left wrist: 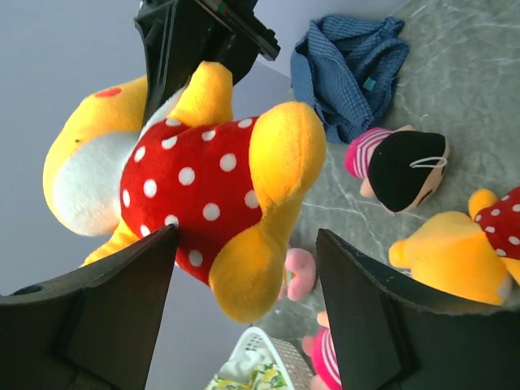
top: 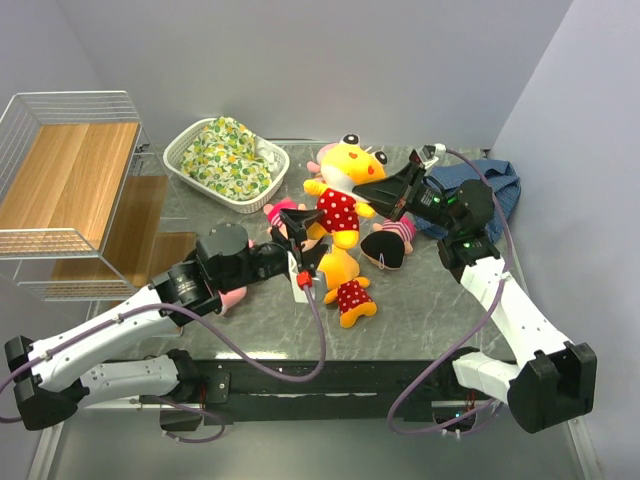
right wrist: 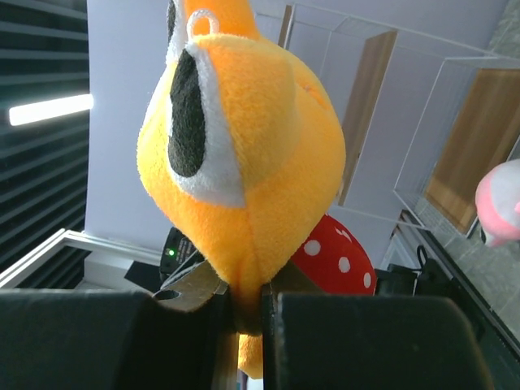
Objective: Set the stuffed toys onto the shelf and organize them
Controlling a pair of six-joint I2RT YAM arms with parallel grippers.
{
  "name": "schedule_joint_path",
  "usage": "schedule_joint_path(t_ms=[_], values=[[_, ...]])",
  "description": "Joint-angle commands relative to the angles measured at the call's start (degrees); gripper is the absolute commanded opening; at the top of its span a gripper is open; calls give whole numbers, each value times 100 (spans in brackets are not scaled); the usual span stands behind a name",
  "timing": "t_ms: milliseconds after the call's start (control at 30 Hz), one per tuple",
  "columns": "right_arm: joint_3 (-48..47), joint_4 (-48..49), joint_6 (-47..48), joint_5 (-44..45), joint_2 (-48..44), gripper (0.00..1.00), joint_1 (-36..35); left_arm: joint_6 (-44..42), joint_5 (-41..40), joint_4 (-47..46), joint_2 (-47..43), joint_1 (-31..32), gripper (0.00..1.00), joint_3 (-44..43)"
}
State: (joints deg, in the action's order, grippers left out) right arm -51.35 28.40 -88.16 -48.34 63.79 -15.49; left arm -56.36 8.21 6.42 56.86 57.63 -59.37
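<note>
My right gripper (top: pixel 378 190) is shut on a yellow-orange bear in a red white-dotted shirt (top: pixel 340 195) and holds it upright above the table. In the right wrist view the jaws (right wrist: pixel 248 321) pinch the plush at the base of its head (right wrist: pixel 244 154). My left gripper (top: pixel 300 238) is open just below and to the left of the bear. In the left wrist view its fingers (left wrist: pixel 122 313) stand either side of the bear's leg (left wrist: pixel 244 276). A second bear (top: pixel 347 287) lies on the table. A black-haired pink doll (top: pixel 388 246) lies beside it. The shelf (top: pixel 70 190) stands at the far left.
An oval white basket with floral cloth (top: pixel 228 160) sits behind the left gripper. A blue checked cloth (top: pixel 492 188) lies under the right arm at the back right. Pink toys lie by the left gripper (top: pixel 278 214) and under the left forearm (top: pixel 236 298).
</note>
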Motion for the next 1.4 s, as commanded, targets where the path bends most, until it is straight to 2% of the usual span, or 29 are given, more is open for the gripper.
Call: schedule_joint_path(t_ms=[0, 233, 467, 533, 567, 600, 633, 700, 933, 967, 1033, 1067, 1133, 1167, 1267, 1300, 1367], values=[[-164, 473, -219, -220, -42, 0, 2, -533, -617, -598, 27, 354, 76, 128], [90, 1220, -720, -281, -15, 0, 2, -683, -803, -747, 229, 653, 72, 145], [73, 957, -518, -273, -68, 0, 2, -727, -803, -984, 369, 697, 66, 233], [73, 939, -492, -290, -42, 0, 2, -754, -803, -1002, 405, 724, 58, 207], [81, 939, -492, -282, -33, 0, 2, -745, -803, -976, 405, 732, 48, 172], [108, 982, -509, -299, -25, 0, 2, -754, -812, -993, 431, 733, 16, 163], [108, 992, -509, -299, -16, 0, 2, -754, -803, -1002, 431, 750, 10, 163], [134, 965, -492, -299, 19, 0, 19, -737, -803, -967, 440, 750, 2, 137], [187, 904, -378, -343, 37, 0, 151, -464, -803, -686, 405, 759, 1, 14], [187, 843, -316, -360, 46, 14, 186, -394, -995, -694, 387, 759, 1, -30], [196, 641, -114, -396, 46, 35, 283, -26, -1338, -659, 422, 759, 1, -179], [205, 614, -53, -413, 46, 54, 326, 97, -1522, -659, 457, 759, 1, -336], [205, 360, 245, -422, 20, 69, 458, 292, -2239, -659, 571, 759, 1, -452], [170, 167, 412, -396, -41, 81, 511, 344, -2436, -668, 589, 759, 1, -539], [-23, -965, 1343, -81, -243, 100, 643, 468, -3192, -887, 659, 750, 1, -689], [-120, -1455, 1719, -1, -296, 100, 661, 564, -3307, -914, 703, 733, 1, -750], [-173, -1767, 1960, 113, -420, 100, 696, 757, -3536, -835, 765, 662, 1, -1004]])
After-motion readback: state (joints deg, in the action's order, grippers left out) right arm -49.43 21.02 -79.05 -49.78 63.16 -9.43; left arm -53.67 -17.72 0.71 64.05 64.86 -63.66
